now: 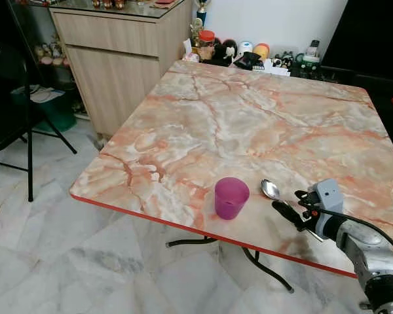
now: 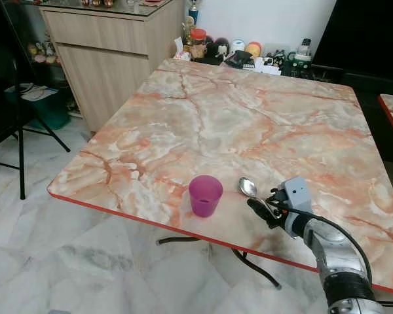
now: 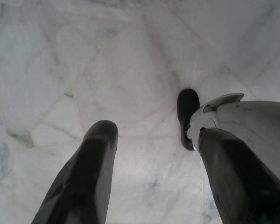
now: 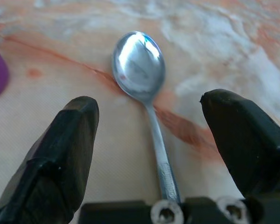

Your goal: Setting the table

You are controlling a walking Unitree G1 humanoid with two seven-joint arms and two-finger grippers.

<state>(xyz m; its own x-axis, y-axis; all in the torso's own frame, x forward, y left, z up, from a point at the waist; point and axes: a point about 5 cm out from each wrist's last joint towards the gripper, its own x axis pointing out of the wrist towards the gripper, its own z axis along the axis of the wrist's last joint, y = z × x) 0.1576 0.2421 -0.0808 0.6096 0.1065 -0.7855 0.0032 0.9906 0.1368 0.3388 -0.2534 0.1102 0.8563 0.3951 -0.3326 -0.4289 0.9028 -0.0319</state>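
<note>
Your right gripper is hovering low at the table's near edge, fingers spread apart on either side of the spoon's handle, gripping nothing. You are seeing the spoon lying flat just beside the cup, which is standing upright close to that edge. Your left gripper is hanging open above the floor.

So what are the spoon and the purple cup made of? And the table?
The spoon looks like polished metal: its bowl mirrors light. The cup seems matte plastic, evenly purple with no shine. The table top looks like glossy marble with orange veins, though it may be printed laminate, given its thin red edge.
</note>
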